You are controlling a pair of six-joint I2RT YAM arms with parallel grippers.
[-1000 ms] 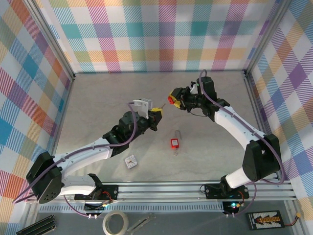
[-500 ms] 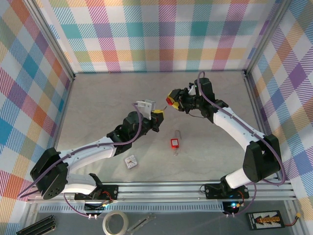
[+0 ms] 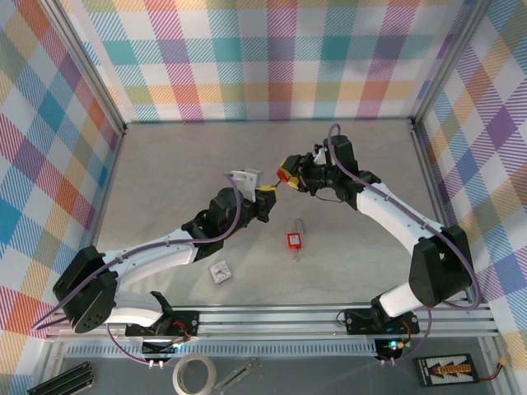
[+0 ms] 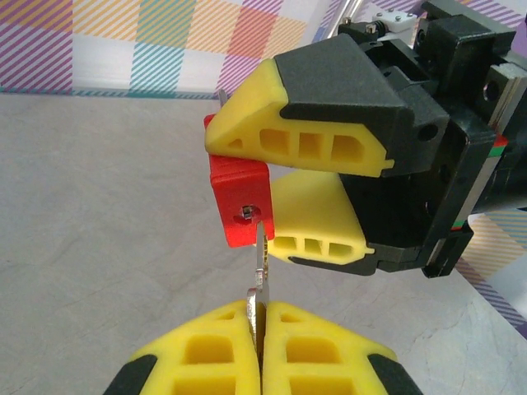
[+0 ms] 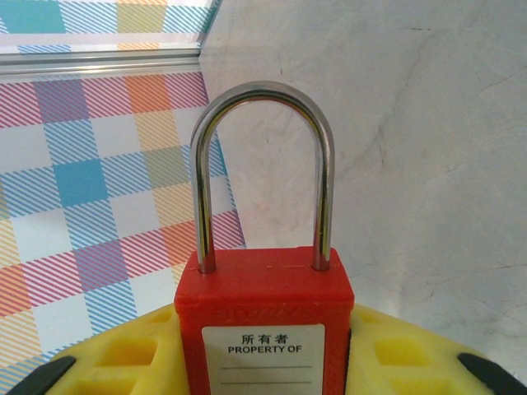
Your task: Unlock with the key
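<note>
A red padlock (image 5: pixel 263 329) with a steel shackle (image 5: pixel 262 169) and a white label is clamped between the yellow fingers of my right gripper (image 3: pixel 287 173), held above the table. The shackle sits closed in the body. My left gripper (image 4: pixel 262 325) is shut on a small metal key (image 4: pixel 261 271). The key's tip touches the keyhole (image 4: pixel 247 214) in the padlock's bottom face (image 4: pixel 239 206). From above, my left gripper (image 3: pixel 268 195) sits just below-left of the padlock (image 3: pixel 285 174). How deep the key sits is hidden.
A second red padlock (image 3: pixel 293 239) lies on the grey table below the grippers. A small white square tag (image 3: pixel 220 272) rests near the front. Checkered walls ring the workspace. A tape roll (image 3: pixel 195 374) lies outside the front rail.
The right gripper has carried the padlock left and down toward the left gripper. The left gripper sank slightly, and the key's tip is now at the keyhole.
</note>
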